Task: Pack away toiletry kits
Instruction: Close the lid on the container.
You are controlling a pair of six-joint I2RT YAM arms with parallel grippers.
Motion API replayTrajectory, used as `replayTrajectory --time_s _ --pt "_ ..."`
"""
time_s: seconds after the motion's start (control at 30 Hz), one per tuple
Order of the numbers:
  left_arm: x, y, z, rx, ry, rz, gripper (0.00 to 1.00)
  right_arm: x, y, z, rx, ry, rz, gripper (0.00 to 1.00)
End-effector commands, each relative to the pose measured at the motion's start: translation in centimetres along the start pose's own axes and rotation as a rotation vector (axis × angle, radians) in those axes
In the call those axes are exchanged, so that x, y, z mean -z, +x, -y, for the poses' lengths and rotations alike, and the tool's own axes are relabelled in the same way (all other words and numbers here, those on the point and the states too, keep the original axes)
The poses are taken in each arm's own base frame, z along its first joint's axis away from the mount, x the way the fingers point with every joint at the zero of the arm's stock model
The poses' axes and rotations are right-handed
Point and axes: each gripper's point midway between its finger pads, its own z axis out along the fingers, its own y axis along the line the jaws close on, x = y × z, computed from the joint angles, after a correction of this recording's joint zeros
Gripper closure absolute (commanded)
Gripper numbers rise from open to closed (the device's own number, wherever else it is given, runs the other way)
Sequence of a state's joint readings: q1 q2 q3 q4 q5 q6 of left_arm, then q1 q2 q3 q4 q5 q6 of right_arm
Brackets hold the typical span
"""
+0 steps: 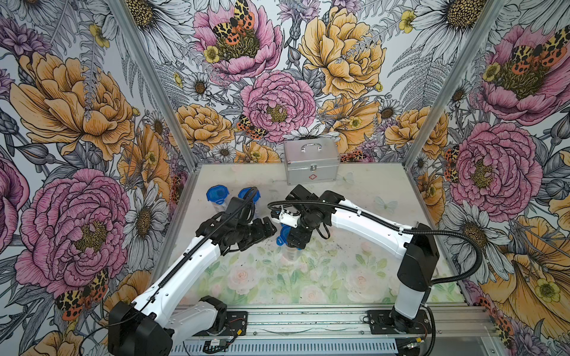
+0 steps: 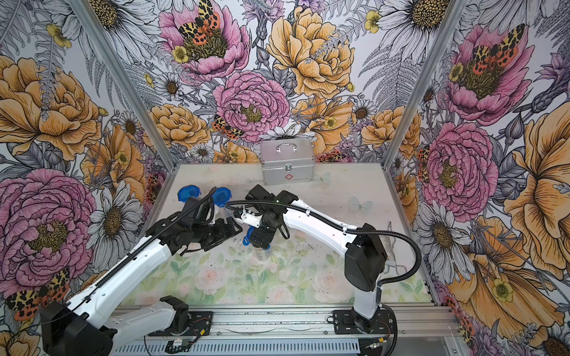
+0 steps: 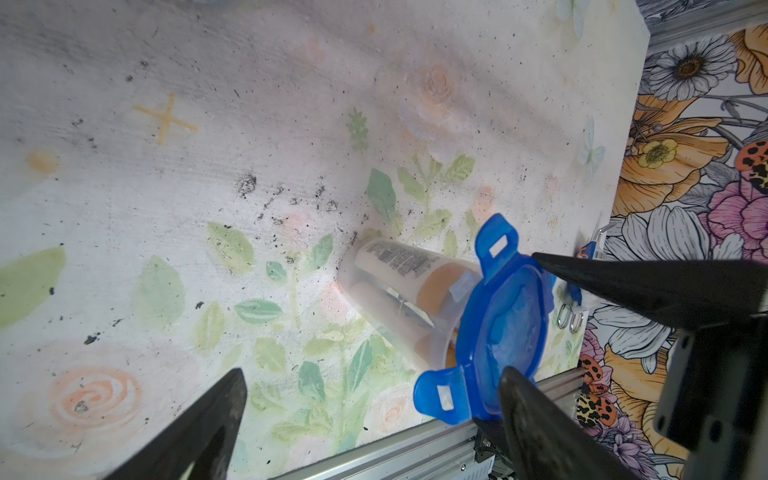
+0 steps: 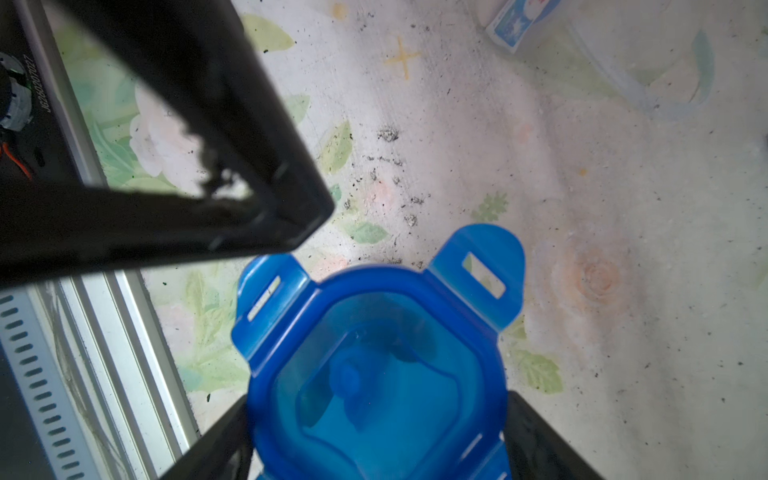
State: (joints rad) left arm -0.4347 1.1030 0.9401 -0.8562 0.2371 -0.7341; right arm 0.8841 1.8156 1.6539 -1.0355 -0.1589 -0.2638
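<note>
In both top views you have three lids [image 1: 218, 194], each on a clear cup: two stand well beyond the left gripper [image 1: 262, 234], close by its arm, and the third sits directly under the right gripper [image 1: 288, 243], capping the cup [image 1: 290, 257] you are working on. One closed case [image 1: 311, 161] stands far past both grippers.

In the left wrist view your left gripper is spread wide and empty, with the lid [image 3: 503, 328] just off one fingertip. Two tabs [image 3: 496, 245] stick out unclipped. One bottle [image 3: 399, 259] shows inside the cup, but through the plastic I can't count the rest.

In the right wrist view your right gripper's fingers [image 4: 216, 449] press on the lid's two opposite sides. I judge that this pins the lid to the cup so the left finger, hanging just beside a flared tab [image 4: 270, 291], can fold it down. Two tabs flare here too, so the clipping is not yet done
</note>
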Motion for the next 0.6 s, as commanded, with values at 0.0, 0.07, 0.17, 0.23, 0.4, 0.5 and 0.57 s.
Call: replayTrajectory --time_s 0.0,0.07,0.17,0.23,0.4,0.5,0.57 --pt "0.0 -0.4 0.9 -0.014 0.034 0.015 0.07 1.4 -0.5 -0.5 0.017 -0.006 0.052 0.34" --pt "-0.3 -0.3 1.1 -0.006 0.055 0.007 0.08 1.2 -0.2 -0.6 0.019 -0.009 0.043 0.34" --pt "-0.8 -0.2 1.6 0.014 0.091 -0.001 0.09 1.2 -0.2 -0.7 0.021 -0.013 0.043 0.34" --pt "-1.1 -0.1 1.9 0.025 0.110 -0.008 0.09 1.0 -0.2 -0.7 0.021 -0.013 0.042 0.34" --pt "-1.5 0.1 2.0 0.037 0.122 -0.020 0.10 0.4 -0.6 -0.7 0.019 -0.016 0.043 0.34" --pt "-1.6 0.3 1.8 0.042 0.120 -0.023 0.10 0.1 -0.7 -0.8 0.025 -0.016 0.041 0.34" --pt "-1.6 0.4 1.7 0.049 0.119 -0.024 0.10 -0.2 -0.6 -0.9 0.029 -0.017 0.036 0.34"
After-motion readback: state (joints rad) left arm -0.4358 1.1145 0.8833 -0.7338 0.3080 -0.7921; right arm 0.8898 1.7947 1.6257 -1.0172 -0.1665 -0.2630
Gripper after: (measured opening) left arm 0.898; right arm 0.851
